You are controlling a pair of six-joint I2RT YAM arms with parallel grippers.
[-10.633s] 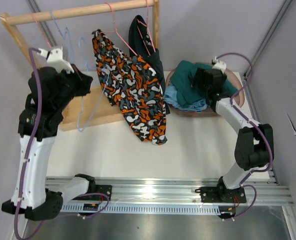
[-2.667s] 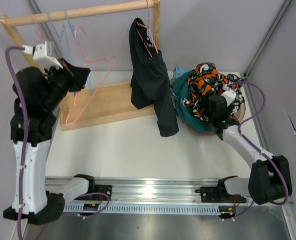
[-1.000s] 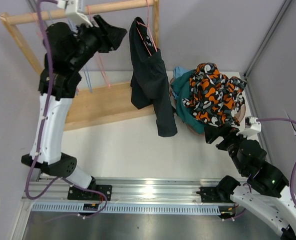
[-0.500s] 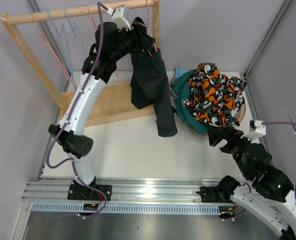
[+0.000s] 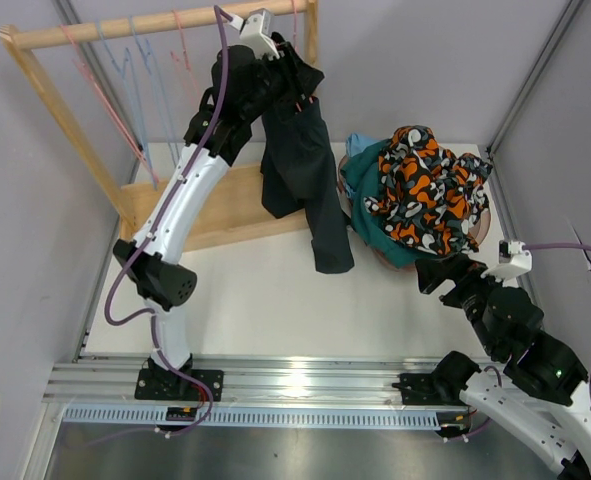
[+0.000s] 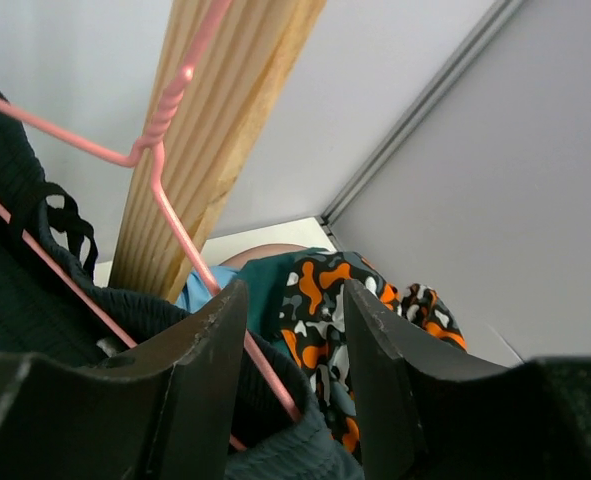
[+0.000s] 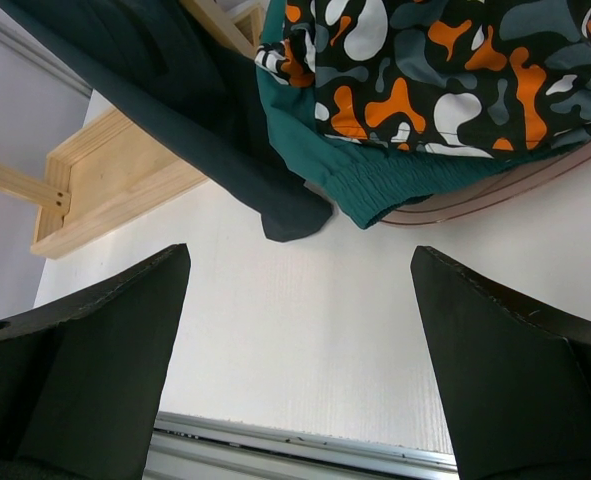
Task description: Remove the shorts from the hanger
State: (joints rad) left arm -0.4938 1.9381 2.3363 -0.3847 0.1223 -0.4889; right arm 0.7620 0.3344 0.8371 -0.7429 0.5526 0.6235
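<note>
Black shorts (image 5: 300, 165) hang on a pink hanger (image 5: 297, 92) at the right end of the wooden rack; they also show in the left wrist view (image 6: 35, 290). My left gripper (image 5: 297, 82) is open at the top of these shorts. In the left wrist view (image 6: 293, 345) the pink hanger wire (image 6: 180, 245) and the black waistband lie between the jaws. The orange-black-white patterned shorts (image 5: 427, 185) lie on the dark teal shorts (image 5: 367, 185) in a basket. Light blue cloth (image 6: 195, 287) peeks out beneath them. My right gripper (image 5: 441, 272) is open and empty above the table, in front of the basket.
The basket's rim (image 7: 495, 195) stands at the back right. The rack's top rail (image 5: 125, 28) carries several empty pink and blue hangers (image 5: 125, 62) at its left. Its wooden base (image 5: 220, 205) lies under the shorts. A metal rail (image 5: 305, 385) runs along the near edge.
My left arm has swung right along the rail from the empty hangers to the black shorts' hanger. My right gripper has drawn back from the basket toward the near right.
</note>
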